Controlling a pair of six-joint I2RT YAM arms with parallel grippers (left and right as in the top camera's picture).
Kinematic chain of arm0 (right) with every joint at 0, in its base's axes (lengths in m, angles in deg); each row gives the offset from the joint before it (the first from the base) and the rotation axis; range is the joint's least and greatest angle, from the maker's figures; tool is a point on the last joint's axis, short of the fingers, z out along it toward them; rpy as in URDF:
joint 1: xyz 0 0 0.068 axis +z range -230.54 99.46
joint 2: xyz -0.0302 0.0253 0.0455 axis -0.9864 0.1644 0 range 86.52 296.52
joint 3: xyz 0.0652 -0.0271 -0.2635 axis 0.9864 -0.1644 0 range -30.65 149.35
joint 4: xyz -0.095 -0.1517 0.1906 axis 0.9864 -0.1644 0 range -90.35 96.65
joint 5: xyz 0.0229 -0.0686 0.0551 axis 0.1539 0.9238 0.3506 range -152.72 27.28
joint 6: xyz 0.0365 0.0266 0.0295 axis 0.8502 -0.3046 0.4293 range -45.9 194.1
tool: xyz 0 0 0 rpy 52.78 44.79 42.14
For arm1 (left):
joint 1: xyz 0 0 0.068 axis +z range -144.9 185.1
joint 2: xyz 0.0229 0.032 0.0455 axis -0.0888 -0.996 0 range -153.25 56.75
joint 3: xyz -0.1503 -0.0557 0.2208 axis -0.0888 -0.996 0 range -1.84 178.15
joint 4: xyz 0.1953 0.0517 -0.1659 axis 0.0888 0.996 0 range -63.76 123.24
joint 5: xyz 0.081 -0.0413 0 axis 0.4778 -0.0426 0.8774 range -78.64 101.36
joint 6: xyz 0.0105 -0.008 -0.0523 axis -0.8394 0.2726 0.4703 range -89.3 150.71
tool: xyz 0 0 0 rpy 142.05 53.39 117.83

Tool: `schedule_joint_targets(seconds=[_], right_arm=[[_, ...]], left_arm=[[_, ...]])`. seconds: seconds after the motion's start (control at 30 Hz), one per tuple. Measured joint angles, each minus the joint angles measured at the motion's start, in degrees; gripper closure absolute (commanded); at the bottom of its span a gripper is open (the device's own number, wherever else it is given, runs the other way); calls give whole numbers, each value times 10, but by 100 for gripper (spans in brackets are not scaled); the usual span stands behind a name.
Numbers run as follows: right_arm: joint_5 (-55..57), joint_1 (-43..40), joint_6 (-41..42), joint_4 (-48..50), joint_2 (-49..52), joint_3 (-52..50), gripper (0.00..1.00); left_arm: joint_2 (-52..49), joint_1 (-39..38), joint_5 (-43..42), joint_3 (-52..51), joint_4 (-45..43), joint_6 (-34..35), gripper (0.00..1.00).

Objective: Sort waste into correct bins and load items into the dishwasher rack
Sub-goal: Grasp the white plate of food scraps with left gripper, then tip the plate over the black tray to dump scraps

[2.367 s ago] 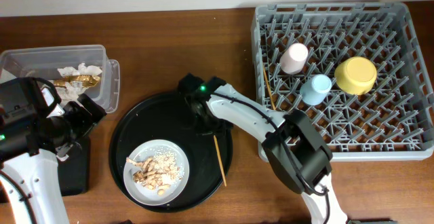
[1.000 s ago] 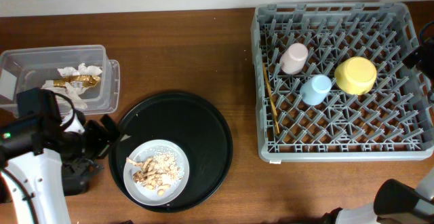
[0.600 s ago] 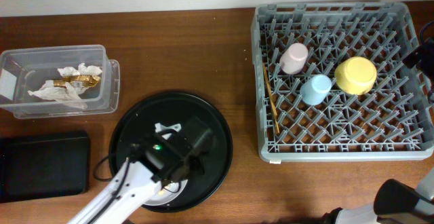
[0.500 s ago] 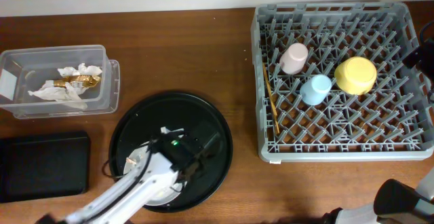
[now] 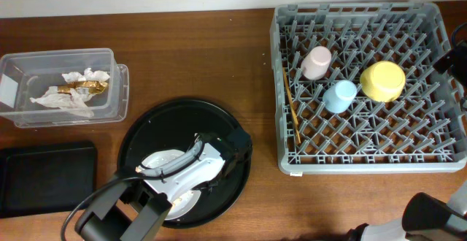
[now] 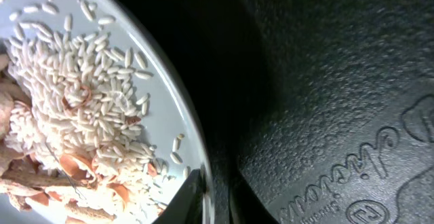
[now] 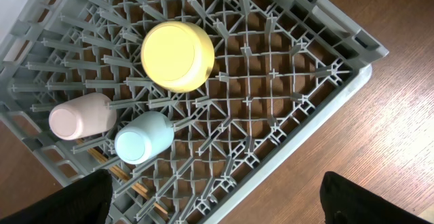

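Note:
A round white plate [image 5: 156, 161] [image 6: 166, 91] lies on the large round black tray [image 5: 168, 120], mostly under my left arm. It carries rice and beige food scraps [image 6: 71, 108]. My left gripper [image 5: 213, 177] [image 6: 215, 200] is shut on the plate's right rim, one finger over it and one under. In the dishwasher rack [image 5: 438, 161] [image 7: 339, 68] are a pink cup [image 5: 317, 62] [image 7: 78, 117], a light-blue cup [image 5: 340, 95] [image 7: 142, 138], a yellow bowl [image 5: 383, 80] [image 7: 178, 56] and chopsticks [image 5: 292, 113]. My right gripper [image 7: 210, 183] hangs open above the rack's corner.
A clear tub [image 5: 120, 88] at the left holds white paper scraps [image 5: 82, 75] and a gold-brown wrapper [image 5: 79, 88]. A shallow black rectangular tray [image 5: 44, 175] lies in front of the tub. Bare wooden table lies between the round tray and the rack.
My left arm has swung from the table's left side across the round tray to the plate's right rim, and its jaws have closed there. My right arm has pulled back to the rack.

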Motion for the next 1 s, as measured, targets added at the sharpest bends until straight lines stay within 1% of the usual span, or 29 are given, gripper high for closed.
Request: schedule_joint_targets(seconds=[0.13, 0.2, 0.27, 0.33, 0.37, 0.43, 0.5, 0.6, 0.7, 0.77, 0.83, 0.9, 1.0], right_arm=[[0, 0, 0, 0, 0, 0, 2], [0, 0, 0, 0, 0, 0, 2], [0, 0, 0, 1, 0, 0, 2], [0, 0, 0, 0, 0, 0, 2], [0, 0, 0, 0, 0, 0, 2], [0, 0, 0, 0, 0, 0, 2], [0, 0, 0, 0, 0, 0, 2], [0, 0, 0, 0, 0, 0, 1], [0, 0, 0, 0, 0, 0, 2], [0, 0, 0, 0, 0, 0, 2], [0, 0, 0, 0, 0, 0, 2], [0, 0, 0, 0, 0, 0, 2], [0, 0, 0, 0, 0, 0, 2]], left_arm=[[-1, 0, 12, 1, 25, -4, 99], [-4, 0, 13, 17, 89, -4, 99], [-8, -1, 31, 64, 163, -4, 99], [-7, 0, 53, 110, 204, -4, 99], [-8, 5, 66, 138, 240, -4, 99], [-10, 31, 78, 177, 280, -4, 99], [-10, 78, 86, 209, 295, -28, 99], [-10, 188, 85, 261, 301, -108, 99], [-10, 327, 22, 334, 294, -177, 99], [-10, 410, -35, 345, 279, -212, 99], [-10, 492, -79, 345, 268, -230, 99], [-10, 549, -108, 345, 254, -240, 99], [-10, 629, -194, 345, 232, -274, 99]])
